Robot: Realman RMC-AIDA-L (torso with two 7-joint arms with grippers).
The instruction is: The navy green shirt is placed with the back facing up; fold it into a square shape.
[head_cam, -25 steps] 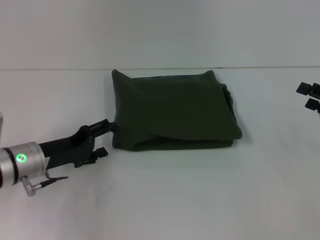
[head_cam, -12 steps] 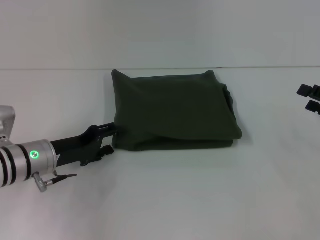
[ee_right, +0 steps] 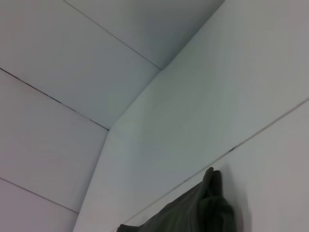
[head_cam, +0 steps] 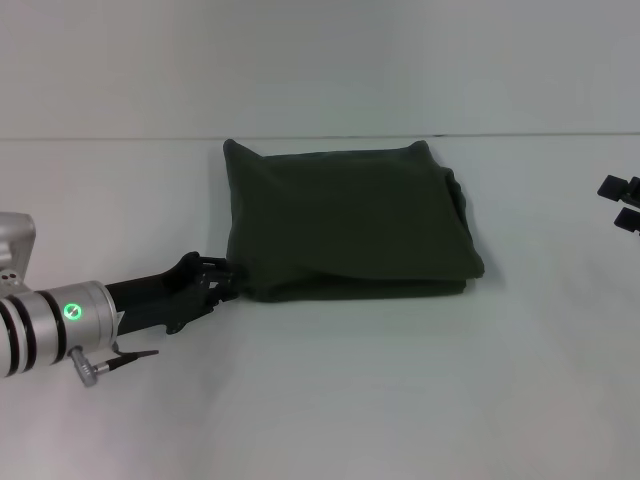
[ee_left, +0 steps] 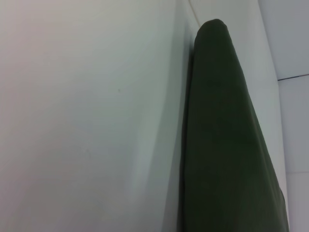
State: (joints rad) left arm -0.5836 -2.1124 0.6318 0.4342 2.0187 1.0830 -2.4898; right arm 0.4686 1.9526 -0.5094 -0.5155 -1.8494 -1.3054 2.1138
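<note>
Shirt's basically a square already. Starting on the left: my left gripper [head_cam: 222,285] is down low on the tabletop [head_cam: 400,400], jaws right at the near-left corner of the navy green shirt [head_cam: 350,220], touching the edge or just about. Can't honestly tell if they're open or pinched on fabric, it's all dark on dark there. The shirt sits mid-tabletop toward the far side, folded into a chunky bundle, layers a bit uneven on the right edge. My right gripper [head_cam: 622,203] is parked way off right, jaws open. Risk from here: if I nudge or drag that corner, the top layer slides and the fold opens.
</note>
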